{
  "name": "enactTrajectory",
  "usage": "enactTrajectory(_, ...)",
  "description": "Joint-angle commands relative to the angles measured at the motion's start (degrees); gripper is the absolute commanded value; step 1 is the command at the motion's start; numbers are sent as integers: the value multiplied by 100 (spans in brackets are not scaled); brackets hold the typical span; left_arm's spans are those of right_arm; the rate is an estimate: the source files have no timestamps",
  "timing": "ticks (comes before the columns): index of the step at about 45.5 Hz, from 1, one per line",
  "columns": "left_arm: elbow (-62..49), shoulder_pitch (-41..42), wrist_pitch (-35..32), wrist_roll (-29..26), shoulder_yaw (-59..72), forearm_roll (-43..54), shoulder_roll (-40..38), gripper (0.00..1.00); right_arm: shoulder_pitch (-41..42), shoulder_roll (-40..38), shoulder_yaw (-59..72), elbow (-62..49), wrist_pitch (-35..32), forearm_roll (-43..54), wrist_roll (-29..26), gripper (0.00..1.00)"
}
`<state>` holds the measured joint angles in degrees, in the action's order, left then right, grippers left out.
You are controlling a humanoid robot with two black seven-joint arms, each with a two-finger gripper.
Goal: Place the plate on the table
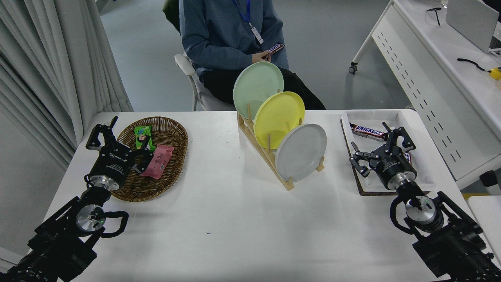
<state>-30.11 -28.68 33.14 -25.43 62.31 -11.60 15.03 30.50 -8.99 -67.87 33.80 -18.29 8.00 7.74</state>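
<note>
Nothing is lifted yet; the job stands at its first step, the reach. The right gripper hangs released, fingers spread, holding nothing, over a white tray at the table's right edge, its arm coming in from the near right corner. The left gripper, also spread, sits parked near the left edge by a wicker basket. Mid-table, the grey plate stands on edge in the nearest slot of a wooden rack, a yellow plate and green plate behind. Next, likely reach down and grasp a Snickers bar in the tray.

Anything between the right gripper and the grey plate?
In the head view, only bare table separates the right gripper from the grey plate.
</note>
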Motion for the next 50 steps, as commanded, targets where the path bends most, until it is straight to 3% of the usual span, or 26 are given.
enactTrajectory(1, -3, -6, 0, 3, 0, 0, 0, 100, -18, 12, 19, -5, -43, 0, 0, 100)
enactTrajectory(35, 5, -6, 0, 3, 0, 0, 0, 100, 123, -41, -7, -58, -25, -9, 0, 100)
enactTrajectory(50, 5, 3, 0, 3, 0, 0, 0, 100, 351, -963, 809, -49, 63, -88, -35, 100)
